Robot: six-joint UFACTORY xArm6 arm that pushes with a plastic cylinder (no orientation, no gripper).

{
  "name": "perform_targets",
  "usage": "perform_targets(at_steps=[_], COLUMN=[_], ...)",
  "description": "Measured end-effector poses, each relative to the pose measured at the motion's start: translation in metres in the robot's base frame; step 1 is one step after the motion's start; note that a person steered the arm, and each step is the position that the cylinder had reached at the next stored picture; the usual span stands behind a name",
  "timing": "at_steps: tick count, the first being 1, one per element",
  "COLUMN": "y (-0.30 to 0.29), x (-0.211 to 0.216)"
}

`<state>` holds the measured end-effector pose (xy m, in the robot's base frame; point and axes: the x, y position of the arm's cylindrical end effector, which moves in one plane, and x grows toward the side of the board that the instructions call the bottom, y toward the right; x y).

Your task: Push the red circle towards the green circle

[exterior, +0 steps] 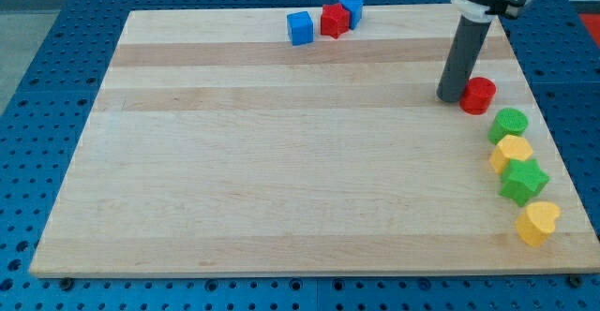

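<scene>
1. The arm above the rod was cut off by the view's top edge.
2. The red circle (479, 96) had its left side in front of my tip (452, 97).
3. A blue block (352, 10) sat partly hidden behind a red block (334, 20); its shape was unclear.

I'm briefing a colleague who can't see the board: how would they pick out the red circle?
Start at the wooden board and follow its right edge, where a column of blocks runs down. The red circle is the topmost, touching my tip on the tip's right. It is the only red one there; just below is the green circle.
</scene>
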<state>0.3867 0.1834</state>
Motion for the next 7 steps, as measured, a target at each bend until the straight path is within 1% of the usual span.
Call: perform_targets(at_steps=[1, 2, 4, 7], y=[0.000, 0.000, 0.001, 0.011], x=[-0.011, -0.012, 0.003, 0.003])
